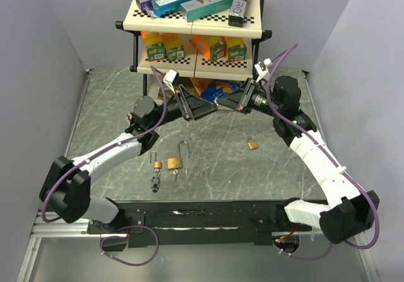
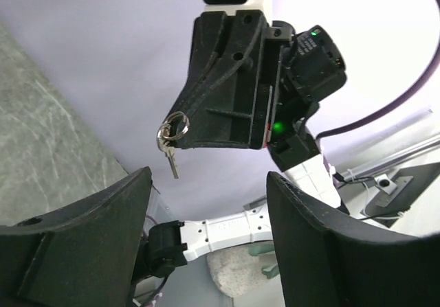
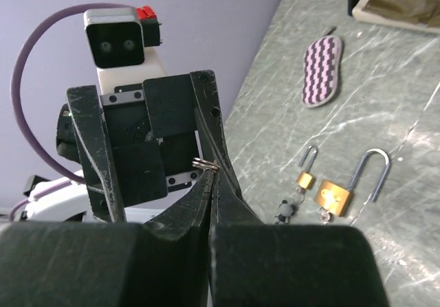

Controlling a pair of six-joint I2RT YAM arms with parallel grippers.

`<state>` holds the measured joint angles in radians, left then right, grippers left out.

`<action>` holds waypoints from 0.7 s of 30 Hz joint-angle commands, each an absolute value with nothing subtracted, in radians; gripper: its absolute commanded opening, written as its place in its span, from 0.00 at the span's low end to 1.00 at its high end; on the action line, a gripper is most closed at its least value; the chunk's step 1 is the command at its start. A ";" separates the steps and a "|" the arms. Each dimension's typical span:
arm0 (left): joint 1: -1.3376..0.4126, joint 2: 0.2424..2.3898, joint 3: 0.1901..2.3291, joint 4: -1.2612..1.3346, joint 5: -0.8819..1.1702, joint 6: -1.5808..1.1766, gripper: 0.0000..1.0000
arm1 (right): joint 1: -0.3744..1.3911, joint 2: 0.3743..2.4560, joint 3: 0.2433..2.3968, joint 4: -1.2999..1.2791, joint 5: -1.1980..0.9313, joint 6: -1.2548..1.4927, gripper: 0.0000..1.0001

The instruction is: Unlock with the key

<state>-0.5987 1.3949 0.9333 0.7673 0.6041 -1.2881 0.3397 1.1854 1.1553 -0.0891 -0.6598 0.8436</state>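
Observation:
My right gripper [image 1: 228,104] is shut on a small key ring [image 3: 205,163], held in the air above the table's middle. In the left wrist view a silver key [image 2: 170,161] hangs down from that ring [image 2: 173,127]. My left gripper [image 1: 205,107] faces the right one tip to tip, jaws open [image 2: 210,183] and empty, with the key a little beyond them. On the table below lie a large brass padlock [image 1: 175,163] with its shackle raised, a small padlock [image 1: 156,163] and a third padlock [image 1: 252,145] further right.
A black-headed key bunch [image 1: 155,182] lies near the two left padlocks. A three-level shelf [image 1: 196,23] with boxes stands at the back. A striped sleep mask [image 3: 321,70] lies on the table towards the shelf. Grey walls close both sides.

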 commanded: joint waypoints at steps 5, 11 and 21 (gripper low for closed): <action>-0.623 1.379 0.919 0.896 0.568 -1.342 0.66 | 0.336 1.117 1.106 0.051 -0.683 0.917 0.00; -0.637 1.385 0.917 0.882 0.545 -1.347 0.60 | 0.336 1.103 1.094 0.049 -0.675 0.917 0.00; -0.663 1.419 0.968 0.836 0.560 -1.319 0.40 | 0.337 1.103 1.094 0.054 -0.676 0.923 0.00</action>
<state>-0.6571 1.4105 0.9215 0.8116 0.5598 -1.3293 0.3397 1.1313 1.0912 0.0002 -0.6739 0.9089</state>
